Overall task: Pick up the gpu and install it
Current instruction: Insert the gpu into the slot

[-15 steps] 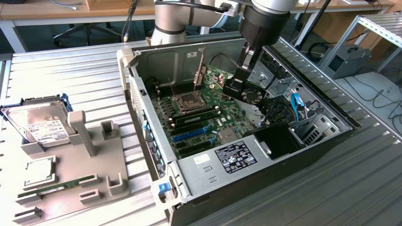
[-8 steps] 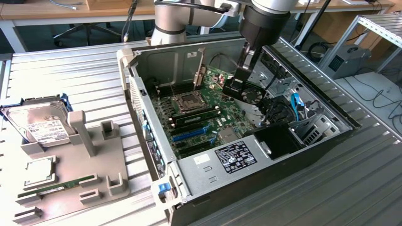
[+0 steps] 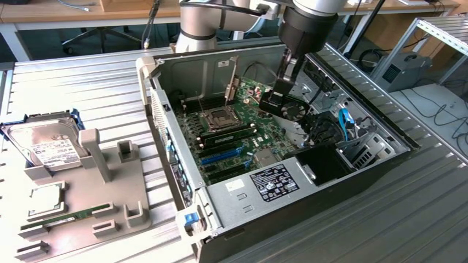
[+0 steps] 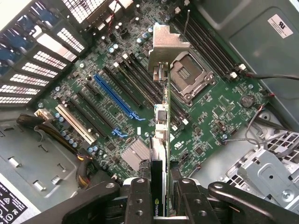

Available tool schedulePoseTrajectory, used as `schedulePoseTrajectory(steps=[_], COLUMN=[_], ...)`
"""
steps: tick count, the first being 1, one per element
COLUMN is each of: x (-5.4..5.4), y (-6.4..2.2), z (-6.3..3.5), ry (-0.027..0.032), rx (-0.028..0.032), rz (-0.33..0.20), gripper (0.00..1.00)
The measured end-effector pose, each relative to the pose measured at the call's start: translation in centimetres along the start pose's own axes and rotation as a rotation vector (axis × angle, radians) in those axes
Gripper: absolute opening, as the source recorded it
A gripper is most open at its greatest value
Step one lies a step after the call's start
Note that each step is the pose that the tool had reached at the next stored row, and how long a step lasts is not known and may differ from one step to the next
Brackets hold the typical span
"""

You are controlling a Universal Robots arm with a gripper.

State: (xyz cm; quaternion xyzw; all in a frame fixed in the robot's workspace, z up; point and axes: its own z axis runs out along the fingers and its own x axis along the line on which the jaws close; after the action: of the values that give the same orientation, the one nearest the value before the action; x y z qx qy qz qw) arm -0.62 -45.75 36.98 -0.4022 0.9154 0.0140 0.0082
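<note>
Hanging inside the open computer case [image 3: 197, 68] at the upper middle of the exterior view, the gripper [image 3: 273, 102] is clamped on the gpu [image 4: 161, 119], which sticks out edge-on from between its fingers, above the green motherboard [image 4: 212, 112].

A case [image 3: 212, 66] lies open on the table [image 3: 87, 82]. A board [image 4: 215, 112] lies flat in the case. The gripper [image 4: 162, 189] is in the case, above the board. It holds the gpu [image 4: 161, 116], which stands on its edge over the slots.

On the table, to the exterior view's left of the case, sits a rack [image 3: 95, 213]. On the rack, the hard drive [image 3: 47, 145] is at the far end and the RAM stick [image 3: 69, 216] is at the near end. A chip [image 3: 45, 198] lies between them.
</note>
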Motion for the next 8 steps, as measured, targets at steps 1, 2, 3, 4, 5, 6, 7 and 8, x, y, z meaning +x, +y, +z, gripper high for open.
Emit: schedulePoseTrajectory(steps=[1, 2, 3, 4, 5, 6, 7, 8], x=[0.00, 0.00, 0.00, 0.00, 0.00, 0.00, 0.00, 0.00], y=[0.00, 0.00, 0.00, 0.00, 0.00, 0.00, 0.00, 0.00], z=[0.00, 0.00, 0.00, 0.00, 0.00, 0.00, 0.00, 0.00], ry=[0.0000, 0.0001, 0.0001, 0.0002, 0.0003, 0.0003, 0.0003, 0.0004], rx=[-0.0001, -0.0002, -0.0002, -0.0003, -0.0004, -0.0005, -0.0006, -0.0007], rz=[-0.003, -0.005, -0.008, -0.010, -0.014, -0.016, -0.020, -0.023], gripper=[0.26, 0.26, 0.26, 0.26, 0.26, 0.26, 0.26, 0.26])
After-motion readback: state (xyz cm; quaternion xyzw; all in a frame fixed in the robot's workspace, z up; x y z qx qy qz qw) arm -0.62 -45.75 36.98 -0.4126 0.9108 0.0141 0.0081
